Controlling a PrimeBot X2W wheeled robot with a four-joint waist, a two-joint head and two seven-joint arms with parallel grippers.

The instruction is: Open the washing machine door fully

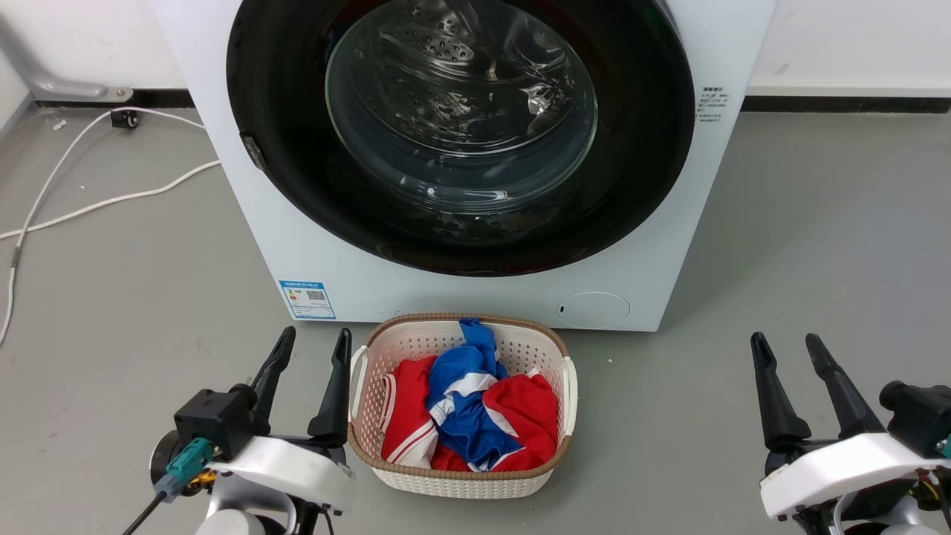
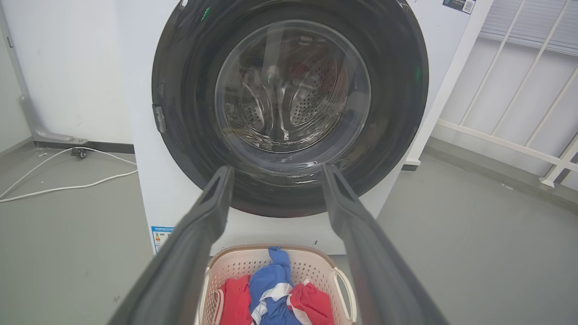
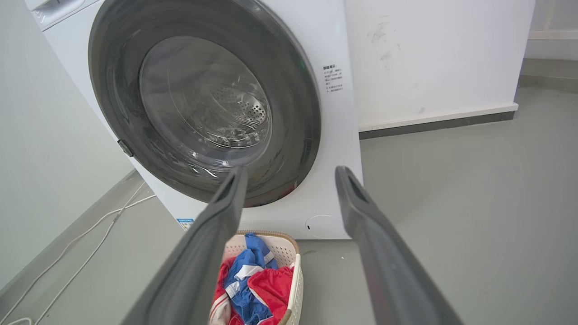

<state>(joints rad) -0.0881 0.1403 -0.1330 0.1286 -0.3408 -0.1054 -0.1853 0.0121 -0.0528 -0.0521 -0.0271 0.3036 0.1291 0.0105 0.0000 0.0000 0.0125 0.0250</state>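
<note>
Washing machine (image 1: 312, 260) stands on the floor directly ahead. Its door (image 1: 461, 126) is shut, flush against the front. Judged rigid, fairly heavy and glossy-slick, and its glass centre should not be knocked. Laundry basket (image 1: 461, 483) sits just before the machine (a possible obstruction to any low reach). Left gripper (image 1: 315, 336) and right gripper (image 1: 786, 342) are both spread, empty, well short of the door. Small grey tab (image 1: 253, 151) on the door's left edge appears the likeliest hold.
</note>
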